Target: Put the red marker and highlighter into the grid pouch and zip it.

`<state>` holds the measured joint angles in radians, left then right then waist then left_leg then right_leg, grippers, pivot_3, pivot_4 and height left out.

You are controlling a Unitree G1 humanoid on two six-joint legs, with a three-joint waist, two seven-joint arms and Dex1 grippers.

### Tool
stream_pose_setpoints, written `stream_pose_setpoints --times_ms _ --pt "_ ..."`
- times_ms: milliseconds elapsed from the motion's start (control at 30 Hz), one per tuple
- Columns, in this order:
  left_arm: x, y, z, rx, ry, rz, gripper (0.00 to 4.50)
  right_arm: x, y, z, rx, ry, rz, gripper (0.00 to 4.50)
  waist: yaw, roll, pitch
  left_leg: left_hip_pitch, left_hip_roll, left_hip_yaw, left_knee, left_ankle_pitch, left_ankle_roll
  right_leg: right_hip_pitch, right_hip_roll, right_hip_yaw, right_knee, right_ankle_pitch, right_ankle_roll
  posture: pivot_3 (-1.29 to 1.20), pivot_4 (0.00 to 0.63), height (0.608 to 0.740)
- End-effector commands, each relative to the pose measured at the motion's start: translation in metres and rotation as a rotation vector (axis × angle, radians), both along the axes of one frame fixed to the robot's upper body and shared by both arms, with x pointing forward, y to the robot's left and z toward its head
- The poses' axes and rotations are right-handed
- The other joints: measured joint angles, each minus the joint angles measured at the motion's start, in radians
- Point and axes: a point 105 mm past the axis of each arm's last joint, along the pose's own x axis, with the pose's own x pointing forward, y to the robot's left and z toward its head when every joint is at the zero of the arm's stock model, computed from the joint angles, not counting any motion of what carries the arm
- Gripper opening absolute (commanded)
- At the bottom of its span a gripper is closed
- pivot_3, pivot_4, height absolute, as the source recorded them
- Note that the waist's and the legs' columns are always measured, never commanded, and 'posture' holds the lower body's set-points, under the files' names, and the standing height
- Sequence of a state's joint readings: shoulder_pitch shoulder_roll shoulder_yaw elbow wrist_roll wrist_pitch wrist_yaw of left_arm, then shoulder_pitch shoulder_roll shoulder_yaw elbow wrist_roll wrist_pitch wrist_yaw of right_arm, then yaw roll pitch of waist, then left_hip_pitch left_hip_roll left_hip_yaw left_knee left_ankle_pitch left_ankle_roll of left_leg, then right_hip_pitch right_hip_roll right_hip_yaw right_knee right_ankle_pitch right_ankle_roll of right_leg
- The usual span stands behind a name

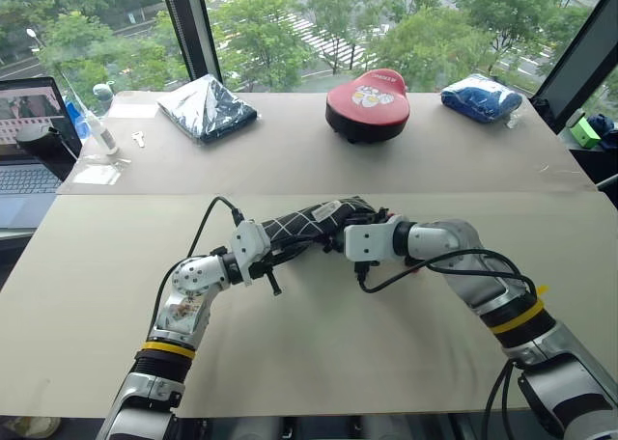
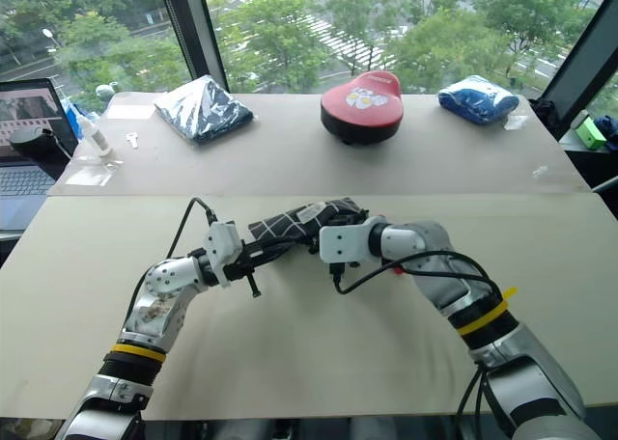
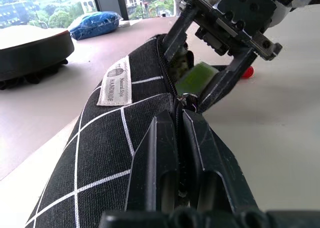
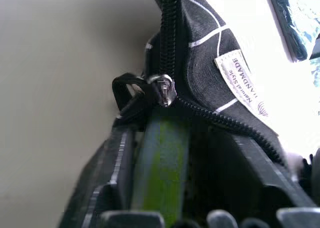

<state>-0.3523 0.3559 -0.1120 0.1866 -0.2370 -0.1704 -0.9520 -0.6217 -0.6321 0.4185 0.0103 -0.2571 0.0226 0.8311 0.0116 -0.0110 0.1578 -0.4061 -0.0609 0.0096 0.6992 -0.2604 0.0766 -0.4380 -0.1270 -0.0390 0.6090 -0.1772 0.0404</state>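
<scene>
The grid pouch [image 1: 299, 223], black with white lines and a small white label, is held just above the table's middle. My left gripper [image 3: 177, 119] is shut on its zipper edge. Its other end gapes open, with the zipper pull [image 4: 162, 90] at the mouth. My right gripper [image 4: 175, 133] is at that mouth, open. The light-green highlighter [image 4: 160, 158] lies between its fingers against one of them and points into the pouch. A red end of the red marker [image 3: 247, 72] peeks out on the table beneath my right wrist. Its barrel is hidden.
A red cushion-like case [image 1: 367, 102] stands at the back centre. A dark bagged bundle [image 1: 206, 107] is at the back left and a blue packet [image 1: 481, 96] at the back right. A laptop [image 1: 29, 141] and a bottle [image 1: 97, 126] sit at the left edge.
</scene>
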Motion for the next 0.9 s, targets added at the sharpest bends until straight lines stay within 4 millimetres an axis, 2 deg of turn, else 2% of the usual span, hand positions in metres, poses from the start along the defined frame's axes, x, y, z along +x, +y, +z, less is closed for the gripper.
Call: stream_pose_setpoints --times_ms 33,67,233,433,533,733,900 --pt "-0.001 -0.005 0.017 -0.033 -0.052 -0.022 0.0 0.012 -0.01 0.032 0.081 -0.079 -0.06 4.28 0.0 0.0 0.0 0.0 0.0 0.0 0.0 0.0 0.0 0.0 0.0 0.0 0.0 0.0 0.0 0.0 0.15 0.74" --pt "-0.001 -0.006 0.018 -0.041 -0.049 -0.021 0.0 0.014 -0.016 0.036 0.094 -0.081 -0.077 4.41 0.0 0.0 0.0 0.0 0.0 0.0 0.0 0.0 0.0 0.0 0.0 0.0 0.0 0.0 0.0 0.0 0.15 0.74" --pt "0.004 -0.007 0.024 -0.101 -0.026 -0.004 0.0 0.012 -0.033 0.05 0.087 -0.113 -0.082 4.41 0.0 0.0 0.0 0.0 0.0 0.0 0.0 0.0 0.0 0.0 0.0 0.0 0.0 0.0 0.0 0.0 0.15 0.74" --pt "0.012 -0.003 0.036 -0.197 0.022 0.038 0.0 -0.005 -0.056 0.072 0.177 0.018 -0.087 4.41 0.0 0.0 0.0 0.0 0.0 0.0 0.0 0.0 0.001 0.0 0.0 0.0 0.0 0.0 0.0 0.0 0.15 0.74" --pt "0.014 -0.002 0.038 -0.212 0.03 0.046 0.0 0.0 -0.077 0.082 0.218 0.025 -0.177 4.41 0.0 0.0 0.0 0.0 0.001 0.0 0.0 0.0 0.001 0.0 0.0 0.0 0.0 0.0 0.0 0.0 0.15 0.74" --pt "0.012 0.0 0.037 -0.2 0.027 0.047 0.0 -0.018 -0.095 0.068 0.355 0.264 -0.346 4.41 0.004 0.0 0.0 0.0 0.001 0.0 0.0 -0.002 0.004 0.001 0.0 0.0 0.0 0.0 0.0 0.0 0.15 0.74" --pt "0.01 0.001 0.034 -0.187 0.026 0.049 0.0 -0.021 -0.092 0.04 0.49 0.444 -0.548 4.41 0.001 0.0 0.0 -0.001 0.002 0.0 0.0 -0.003 0.006 0.0 -0.002 0.002 0.0 0.0 0.0 0.0 0.15 0.74"
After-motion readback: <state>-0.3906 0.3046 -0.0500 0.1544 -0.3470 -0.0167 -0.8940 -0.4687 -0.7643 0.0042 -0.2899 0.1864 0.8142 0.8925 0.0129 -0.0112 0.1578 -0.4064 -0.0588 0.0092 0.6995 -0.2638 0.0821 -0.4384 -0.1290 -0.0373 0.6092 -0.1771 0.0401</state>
